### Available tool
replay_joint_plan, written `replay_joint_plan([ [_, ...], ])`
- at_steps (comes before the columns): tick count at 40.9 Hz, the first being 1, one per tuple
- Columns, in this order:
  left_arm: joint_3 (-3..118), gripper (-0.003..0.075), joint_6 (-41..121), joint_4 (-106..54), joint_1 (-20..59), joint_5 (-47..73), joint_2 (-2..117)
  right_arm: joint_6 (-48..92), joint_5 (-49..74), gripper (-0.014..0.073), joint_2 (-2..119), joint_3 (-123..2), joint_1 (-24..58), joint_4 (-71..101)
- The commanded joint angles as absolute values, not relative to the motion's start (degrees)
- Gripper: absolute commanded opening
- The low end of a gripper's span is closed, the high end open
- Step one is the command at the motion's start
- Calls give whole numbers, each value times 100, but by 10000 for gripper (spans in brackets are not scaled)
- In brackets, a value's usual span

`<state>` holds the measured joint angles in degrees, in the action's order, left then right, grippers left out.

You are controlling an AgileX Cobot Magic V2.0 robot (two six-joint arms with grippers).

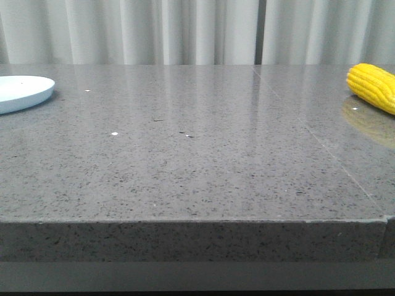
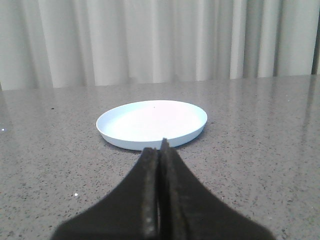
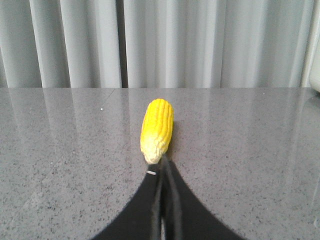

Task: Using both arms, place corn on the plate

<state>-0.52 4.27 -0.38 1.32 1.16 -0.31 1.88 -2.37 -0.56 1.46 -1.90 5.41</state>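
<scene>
Near the surface's right edge lies the corn (image 1: 373,87); the plate (image 1: 21,92) sits at the left edge, well apart. Both jaws are closed, empty (fingers touching). The cob could roll if nudged before the right gripper (image 3: 161,167) opens.

Soft, even light fills the room; the polished table (image 1: 197,154) mirrors pale curtains (image 1: 185,31) in streaky glare, shadows stay faint, and close gripper fingers (image 2: 160,200) blur.

The corn (image 3: 157,129) lies on the grey table (image 3: 60,165), its pale tip toward the right gripper (image 3: 163,165). The gripper's black fingers (image 3: 150,200) are pressed together, tips still well short of the cob. Pale curtains (image 3: 200,40) hang behind.
</scene>
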Motion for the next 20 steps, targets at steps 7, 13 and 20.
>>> replay_joint_plan([
  [7, 450, -20, 428, -146, 172, -1173, -124, 189, -452, -69, -158, -625, -218, 577],
  [13, 1617, -20, 428, -146, 172, -671, 42, 194, 85, -69, -25, -1592, -218, 565],
  [20, 2968, -20, 428, -146, 172, 435, 730, 194, 883, -69, 612, -2820, -218, 565],
])
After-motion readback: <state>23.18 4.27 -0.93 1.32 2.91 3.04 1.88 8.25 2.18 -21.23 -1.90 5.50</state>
